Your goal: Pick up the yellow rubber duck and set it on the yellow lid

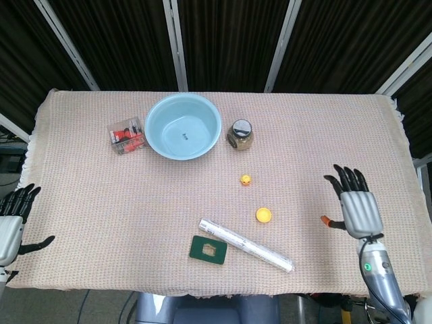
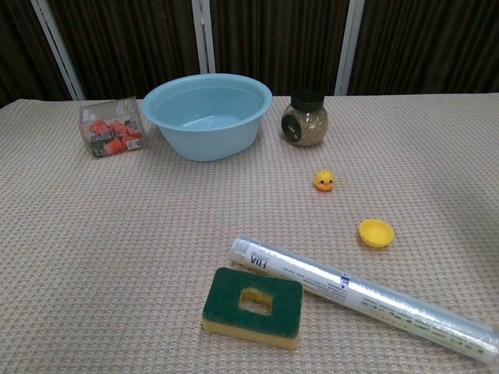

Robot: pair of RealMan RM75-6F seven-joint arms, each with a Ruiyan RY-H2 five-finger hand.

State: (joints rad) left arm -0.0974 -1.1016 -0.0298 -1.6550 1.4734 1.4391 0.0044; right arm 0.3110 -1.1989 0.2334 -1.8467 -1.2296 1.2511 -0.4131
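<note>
Head view: yellow rubber duck (image 1: 246, 179) sits mid-counter (image 1: 324, 135), just far-left of the yellow lid (image 1: 263, 215), apart from it; right robot hand (image 1: 354, 202) released, fingers spread, over the counter right of the lid; left robot hand (image 1: 10, 226) released at the near-left edge. Chest view: duck (image 2: 324, 181) upright, lid (image 2: 376, 232) nearer right, plastic-wrapped roll (image 2: 362, 298) and green sponge (image 2: 253, 306) near; no hands visible.

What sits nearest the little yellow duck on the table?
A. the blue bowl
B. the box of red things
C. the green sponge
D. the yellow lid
D. The duck stands alone on the cloth, and the lid lies just in front of it, apart from it; the bowl, sponge and box all lie farther off.
</note>
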